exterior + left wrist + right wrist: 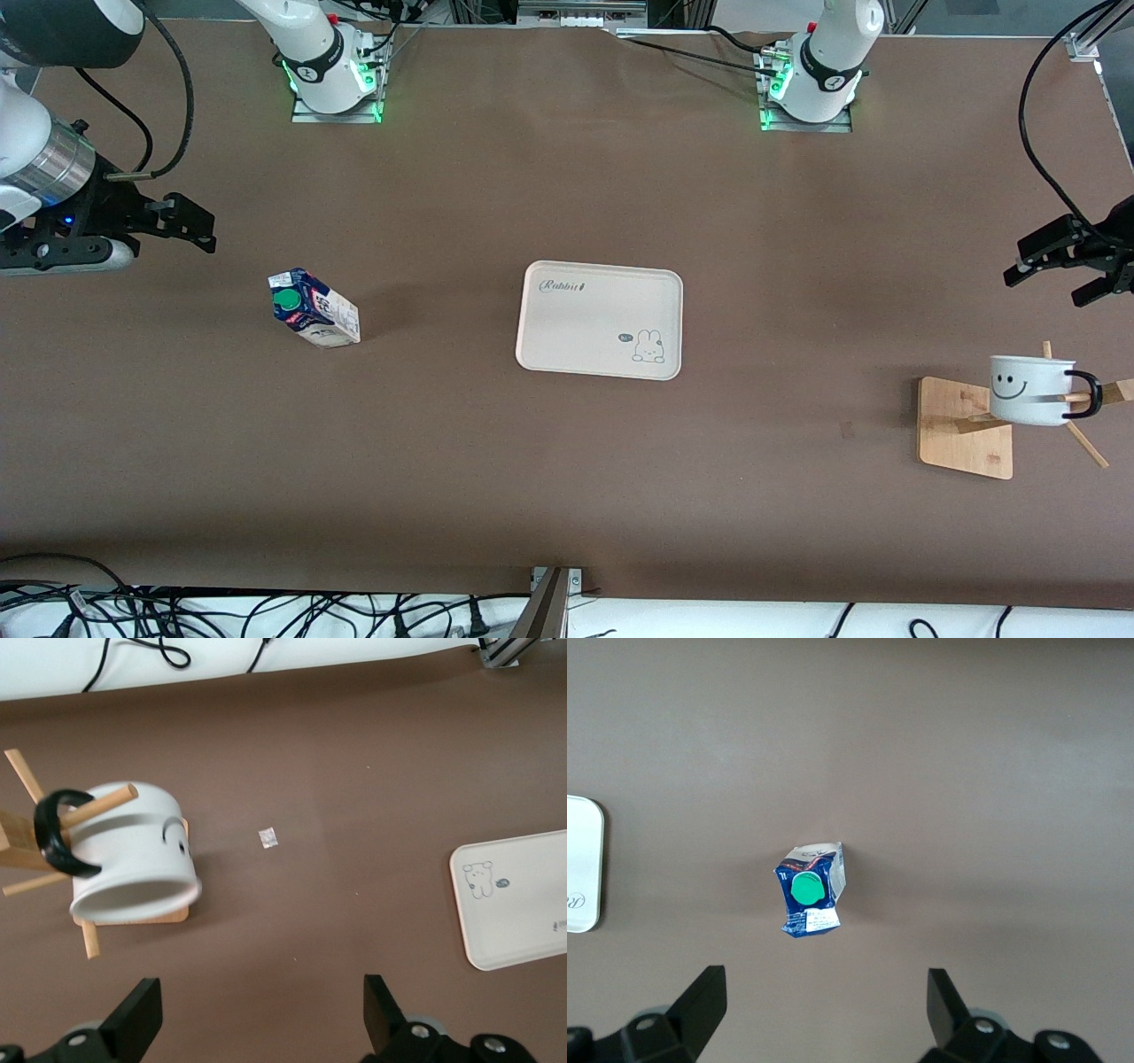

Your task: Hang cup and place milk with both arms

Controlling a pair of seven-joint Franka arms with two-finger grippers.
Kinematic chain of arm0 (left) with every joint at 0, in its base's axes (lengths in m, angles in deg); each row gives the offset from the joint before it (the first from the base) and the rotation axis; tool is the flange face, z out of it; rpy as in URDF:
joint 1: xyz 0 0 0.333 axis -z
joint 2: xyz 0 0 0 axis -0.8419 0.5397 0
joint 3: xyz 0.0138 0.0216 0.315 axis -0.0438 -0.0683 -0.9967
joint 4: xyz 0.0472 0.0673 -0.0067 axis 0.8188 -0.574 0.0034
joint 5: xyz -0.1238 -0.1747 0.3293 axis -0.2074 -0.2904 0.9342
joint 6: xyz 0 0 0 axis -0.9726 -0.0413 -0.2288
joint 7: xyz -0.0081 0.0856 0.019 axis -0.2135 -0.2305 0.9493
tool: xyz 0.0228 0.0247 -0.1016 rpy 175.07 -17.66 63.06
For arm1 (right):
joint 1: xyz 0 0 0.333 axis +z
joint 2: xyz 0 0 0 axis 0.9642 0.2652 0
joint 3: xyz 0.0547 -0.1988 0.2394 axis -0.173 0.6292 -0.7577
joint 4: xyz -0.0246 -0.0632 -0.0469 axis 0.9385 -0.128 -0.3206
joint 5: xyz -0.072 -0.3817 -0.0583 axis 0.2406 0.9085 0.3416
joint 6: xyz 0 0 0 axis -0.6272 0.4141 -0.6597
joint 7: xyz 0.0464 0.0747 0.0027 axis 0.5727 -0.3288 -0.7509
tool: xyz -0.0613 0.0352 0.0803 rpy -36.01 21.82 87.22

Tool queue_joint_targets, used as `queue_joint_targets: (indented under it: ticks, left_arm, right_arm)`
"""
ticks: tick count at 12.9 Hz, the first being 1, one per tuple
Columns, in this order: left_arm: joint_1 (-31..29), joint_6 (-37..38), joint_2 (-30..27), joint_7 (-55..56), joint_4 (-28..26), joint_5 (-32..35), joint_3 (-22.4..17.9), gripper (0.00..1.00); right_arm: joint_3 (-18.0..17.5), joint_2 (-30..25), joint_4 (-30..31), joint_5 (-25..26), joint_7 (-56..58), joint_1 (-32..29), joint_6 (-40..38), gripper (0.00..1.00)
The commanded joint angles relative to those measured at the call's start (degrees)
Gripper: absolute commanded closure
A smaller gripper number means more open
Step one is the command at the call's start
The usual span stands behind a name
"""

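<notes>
the cup (pixel 1028 390) hangs on its side from a wooden rack (pixel 966 430) at the left arm's end of the brown counter (pixel 567 461), its black loop handle (pixel 1086 394) threaded over one of the rack's pegs and its smiley face turned toward the front camera. the left tool (pixel 1067 266) is up in the air over bare counter near the rack, its fingers (pixel 137 1019) spread wide with nothing between them; in the left wrist view the cup's open mouth tilts toward the camera. the milk (pixel 314 307) stands upright on the counter toward the right arm's end, well apart from the cream tray (pixel 601 319) with a rabbit drawing that lies at the middle of the counter. the right tool (pixel 182 226) is up over the counter near the milk, its fingers (pixel 700 1001) spread wide and holding nothing, and the right wrist view looks straight down on the carton's green cap (pixel 806 888).
</notes>
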Motion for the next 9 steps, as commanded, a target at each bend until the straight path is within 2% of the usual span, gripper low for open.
queue_joint_targets:
  ticks: [1, 2, 4, 6, 9]
  left_arm:
    - [0.7, 6.8, 0.6, 7.3, 4.2, 5.5, 2.1, 0.0]
    - [0.6, 7.9, 0.6, 10.4, 4.3, 7.9, 3.3, 0.0]
    - [0.1, 9.8, 1.2, 15.4, 4.3, 8.3, 3.3, 0.0]
    - [0.0, 11.9, 1.5, 16.2, 5.3, 10.3, 3.3, 0.0]
    - [0.2, 27.0, 1.6, 16.0, 15.1, 11.1, 3.6, 0.0]
  right_arm:
    - [-1.0, -0.5, -0.2, 0.3, 0.7, -1.0, 0.0, 0.0]
    - [-1.0, -0.5, -0.1, 0.3, 0.7, -1.0, 0.0, 0.0]
    - [-1.0, -0.5, -0.1, 0.3, 0.7, -1.0, 0.0, 0.0]
    - [-1.0, -0.5, -0.2, 0.3, 0.7, -1.0, 0.0, 0.0]
    - [-1.0, -0.5, -0.1, 0.3, 0.7, -1.0, 0.0, 0.0]
